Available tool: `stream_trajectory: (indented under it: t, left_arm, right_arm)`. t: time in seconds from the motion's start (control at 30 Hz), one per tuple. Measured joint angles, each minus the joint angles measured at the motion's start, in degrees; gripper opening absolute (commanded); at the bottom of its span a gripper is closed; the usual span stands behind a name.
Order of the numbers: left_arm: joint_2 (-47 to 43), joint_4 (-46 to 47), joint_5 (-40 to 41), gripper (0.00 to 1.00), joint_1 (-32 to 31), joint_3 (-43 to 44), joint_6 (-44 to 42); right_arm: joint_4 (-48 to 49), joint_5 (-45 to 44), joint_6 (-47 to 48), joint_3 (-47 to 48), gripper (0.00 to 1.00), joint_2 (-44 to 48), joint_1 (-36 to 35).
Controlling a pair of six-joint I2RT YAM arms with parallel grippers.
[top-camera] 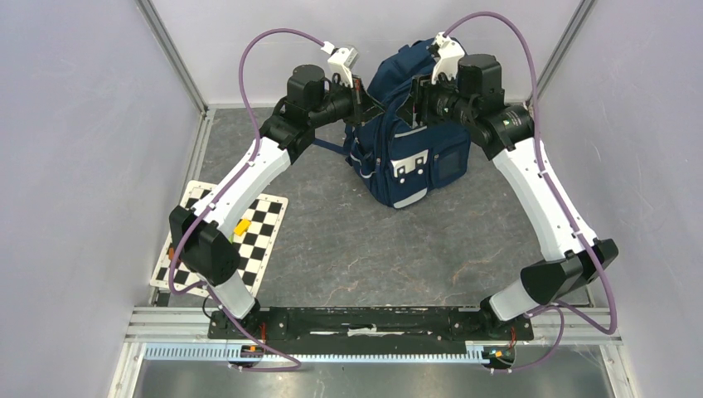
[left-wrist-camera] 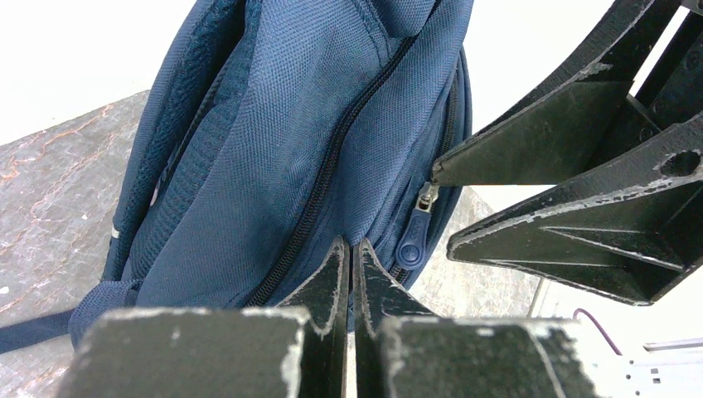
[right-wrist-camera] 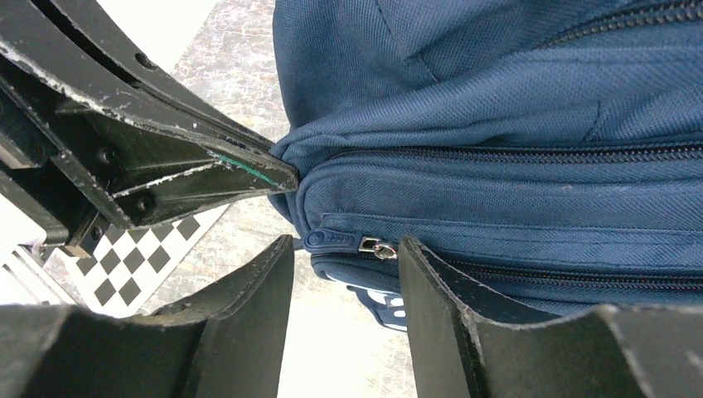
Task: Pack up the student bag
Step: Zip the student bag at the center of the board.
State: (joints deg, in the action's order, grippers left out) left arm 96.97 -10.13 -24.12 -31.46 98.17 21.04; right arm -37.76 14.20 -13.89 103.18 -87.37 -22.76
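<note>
2 grippers flank the student bag (top-camera: 406, 157), which stands upright at the far middle of the table (top-camera: 332, 240). The left gripper (left-wrist-camera: 352, 249) has its fingers pressed together, tips against the bag's fabric beside a zipper; whether cloth is caught between them cannot be told. The right gripper (right-wrist-camera: 344, 245) is spread, with 1 finger on each side of a blue zipper pull (right-wrist-camera: 330, 240).
</note>
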Motion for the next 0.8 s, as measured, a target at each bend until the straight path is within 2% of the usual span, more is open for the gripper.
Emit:
stream_trajectory:
  t: [0.3, 0.53, 0.8]
  left_arm:
    - [0.0, -0.09, 0.02, 0.02, 0.22, 0.0, 0.07]
    - [0.09, 0.11, 0.0, 0.02, 0.22, 0.0, 0.42]
    - [0.31, 0.81, -0.02, 0.02, 0.22, 0.0, 0.66]
  right_arm:
    - [-0.79, -2.29, 0.48, 2.08, 0.52, -2.4, -2.69]
    - [0.35, -1.49, -1.92, 0.87, 0.51, -2.75, -7.41]
    - [0.61, -3.19, -1.2, -7.1, 0.52, -3.06, -9.62]
